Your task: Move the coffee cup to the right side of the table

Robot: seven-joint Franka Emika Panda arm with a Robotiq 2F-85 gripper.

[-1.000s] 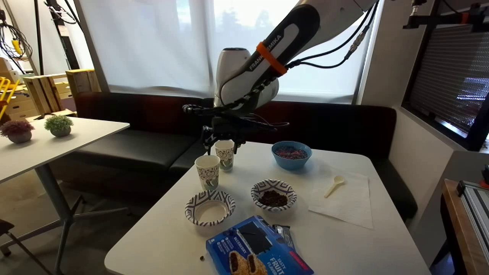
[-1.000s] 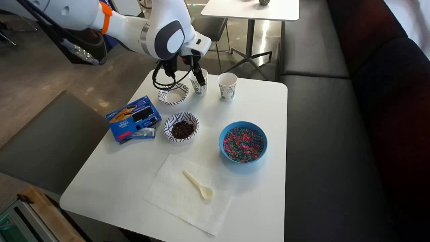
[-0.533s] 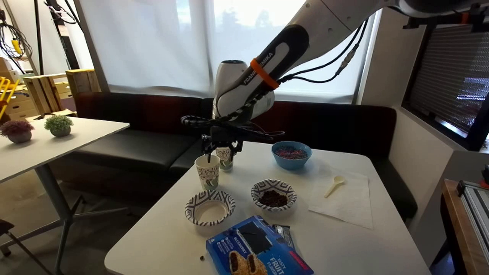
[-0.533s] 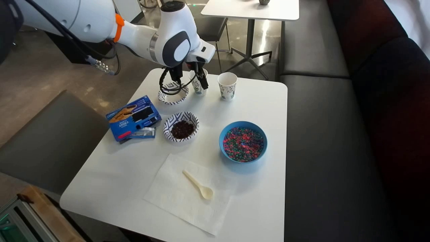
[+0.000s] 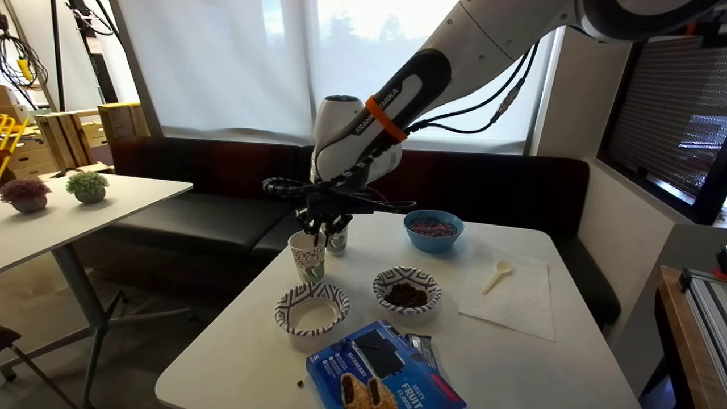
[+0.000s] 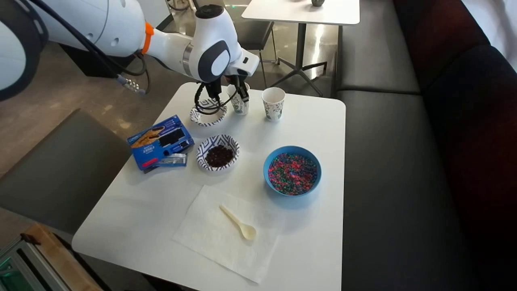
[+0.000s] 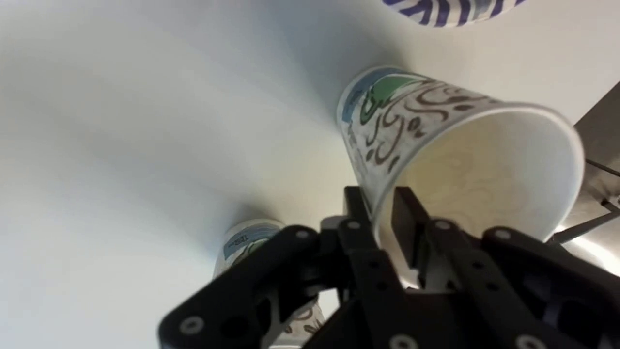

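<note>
Tabletop (image 6: 311, 242), white and round-cornered, spreads beneath the fingers (image 7: 409, 223) of the gripper (image 7: 379, 199). A blue-patterned paper bowl (image 7: 448, 12) sits ahead of the fingertips. The coffee cup (image 7: 438, 145), which I take to be the one the fingers straddle, stands on the tabletop at their tips; a second cup (image 6: 273, 105), much like it, stands on the outer finger's side. The straddled cup should be very light, as the stretch of inside that shows is bare. Narrow at the foot and wide at the mouth, it will probably tip if the fingers shove it sideways, so a straight lift is wiser. Its wall looks like thin paper, more dry than slippery, and would likely dent under a squeeze around the whole body. The lip ought to be stiffest, so the place to hold is where the fingers are: one inside, one outside, reaching a little below the lip. They are drawn close together there; whether both press the paper I cannot tell, with the wrist view so blurred. Outside, the cup is whitish; inside, creamier. Near the foot, farthest from the fingers, runs a blue-grey band, then a green patch, then brown curls, and small dark dots toward the lip.
</note>
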